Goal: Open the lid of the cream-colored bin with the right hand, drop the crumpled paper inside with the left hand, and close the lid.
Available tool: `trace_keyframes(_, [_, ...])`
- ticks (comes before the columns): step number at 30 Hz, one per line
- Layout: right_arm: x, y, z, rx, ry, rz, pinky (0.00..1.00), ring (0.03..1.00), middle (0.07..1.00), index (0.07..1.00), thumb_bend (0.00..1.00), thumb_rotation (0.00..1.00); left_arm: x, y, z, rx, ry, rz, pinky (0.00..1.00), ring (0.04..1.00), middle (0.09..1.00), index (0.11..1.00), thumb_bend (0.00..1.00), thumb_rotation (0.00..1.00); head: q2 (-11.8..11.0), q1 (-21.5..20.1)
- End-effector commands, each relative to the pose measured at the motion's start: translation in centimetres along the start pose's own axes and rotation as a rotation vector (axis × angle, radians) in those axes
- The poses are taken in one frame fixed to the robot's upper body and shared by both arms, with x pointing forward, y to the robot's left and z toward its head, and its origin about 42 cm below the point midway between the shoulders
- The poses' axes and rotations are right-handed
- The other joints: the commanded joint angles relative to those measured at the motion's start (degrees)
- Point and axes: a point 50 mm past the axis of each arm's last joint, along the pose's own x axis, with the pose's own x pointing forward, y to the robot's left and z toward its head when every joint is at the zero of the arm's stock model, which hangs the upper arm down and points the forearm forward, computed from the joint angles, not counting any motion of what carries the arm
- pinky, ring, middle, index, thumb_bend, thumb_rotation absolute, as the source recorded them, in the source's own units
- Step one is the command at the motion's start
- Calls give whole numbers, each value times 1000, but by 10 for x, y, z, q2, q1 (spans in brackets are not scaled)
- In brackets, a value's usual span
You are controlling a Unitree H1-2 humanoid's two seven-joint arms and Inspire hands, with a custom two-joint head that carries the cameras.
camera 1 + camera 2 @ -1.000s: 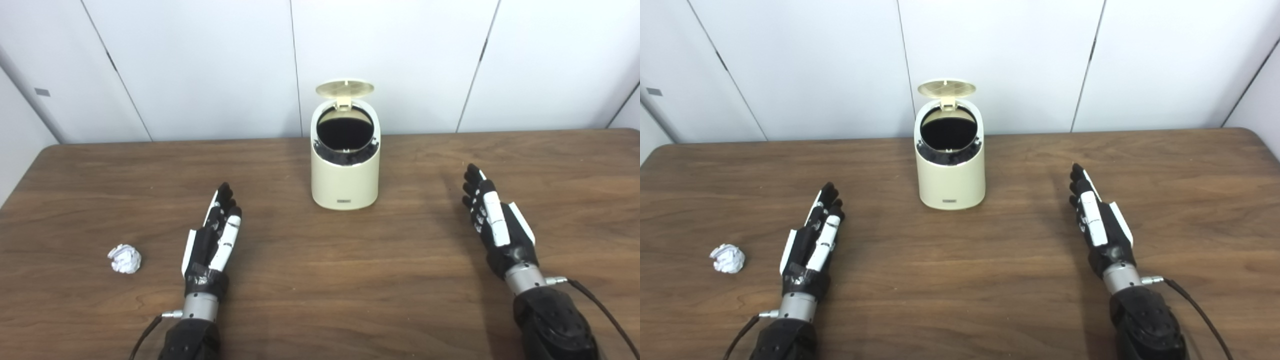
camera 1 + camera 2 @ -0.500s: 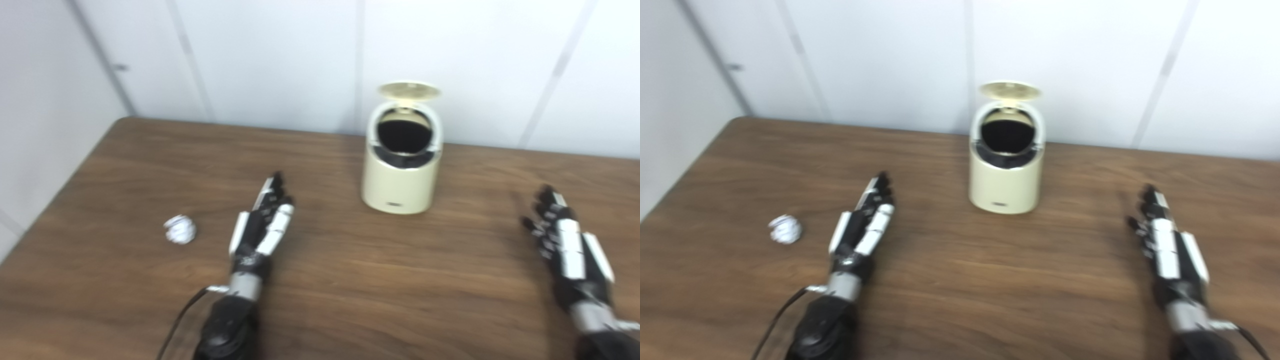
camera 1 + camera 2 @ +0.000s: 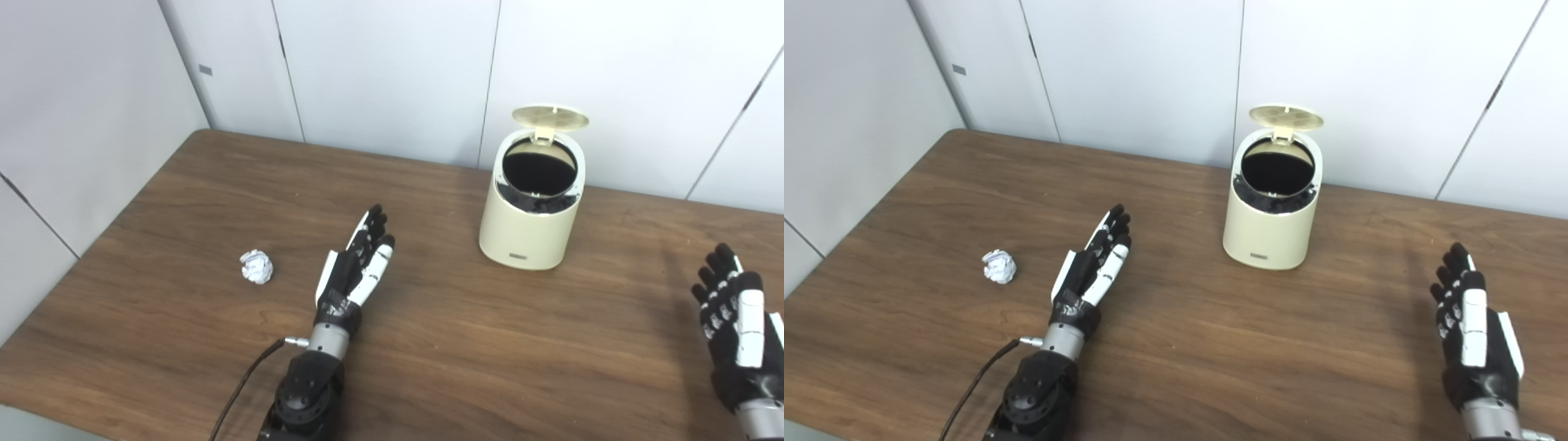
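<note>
Cream-colored bin [image 3: 531, 223] stands at the counter's [image 3: 459, 343] far side, lid [image 3: 550, 117] raised. Crumpled paper [image 3: 256, 266] lies left of the left hand [image 3: 355, 269]; right hand [image 3: 1473, 331] well right. Both hands' fingers spread, holding nothing.

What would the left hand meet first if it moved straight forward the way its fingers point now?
Probably nothing: the left hand points up and slightly right over bare table, passing left of the bin, toward the wall. The crumpled paper lies off to its left.

Only the camera has swung leftward; nothing on the table [image 3: 465, 343] moved.
</note>
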Motion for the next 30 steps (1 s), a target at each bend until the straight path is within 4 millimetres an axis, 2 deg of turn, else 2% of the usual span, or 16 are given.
trace_keyframes(1, [4, -1, 16, 6, -67, -7, 1000, 1000, 1000, 978, 538, 1000, -2, -2, 10, 42, -20, -15, 999, 995, 983, 993, 372, 520, 0, 1])
trace_keyframes(3, [4, -2, 16, 18, -65, -7, 1000, 1000, 1000, 983, 536, 1000, -1, 0, 20, 74, -26, -19, 1000, 999, 990, 990, 382, 448, 2, 2])
trace_keyframes(4, [4, -2, 17, 24, -65, -7, 1000, 1000, 1000, 983, 537, 1000, -1, 1, 25, 101, -22, -16, 1000, 1000, 990, 979, 397, 372, 3, 2])
trace_keyframes(6, [4, -2, 18, 30, -65, -8, 1000, 1000, 1000, 984, 536, 1000, -1, 4, 35, 162, -19, -24, 994, 991, 981, 966, 422, 324, 4, 4])
trace_keyframes(7, [5, -2, 19, 28, -66, -6, 1000, 1000, 1000, 984, 526, 1000, 0, 6, 43, 213, -21, -37, 949, 973, 976, 957, 445, 227, 4, 5])
trace_keyframes(9, [6, -1, 20, 24, -65, -4, 1000, 1000, 1000, 990, 524, 1000, 0, 11, 57, 304, -29, -62, 917, 952, 966, 944, 489, 133, 4, 6])
trace_keyframes(14, [7, 0, 18, 22, -53, 4, 1000, 1000, 1000, 998, 525, 1000, 2, 30, 93, 600, -109, -72, 858, 902, 928, 905, 636, 19, 2, 7])
trace_keyframes(17, [7, 1, 18, 28, -47, 8, 1000, 1000, 1000, 1000, 536, 1000, 4, 42, 111, 747, -135, -30, 812, 874, 909, 888, 726, 29, 2, 6])
trace_keyframes(21, [9, 1, 16, 26, -46, 9, 1000, 1000, 1000, 1000, 541, 1000, 7, 57, 132, 955, -124, -3, 787, 877, 905, 885, 817, 120, 1, 9])
trace_keyframes(24, [10, 2, 15, 33, -47, 7, 1000, 1000, 1000, 1000, 535, 1000, 6, 69, 148, 1133, -122, 7, 714, 863, 895, 878, 887, 150, 2, 8])
trace_keyframes(30, [10, 4, 14, 33, -41, 11, 1000, 1000, 1000, 999, 539, 1000, 6, 88, 168, 1331, -78, -16, 719, 855, 861, 856, 936, 137, 3, 7])
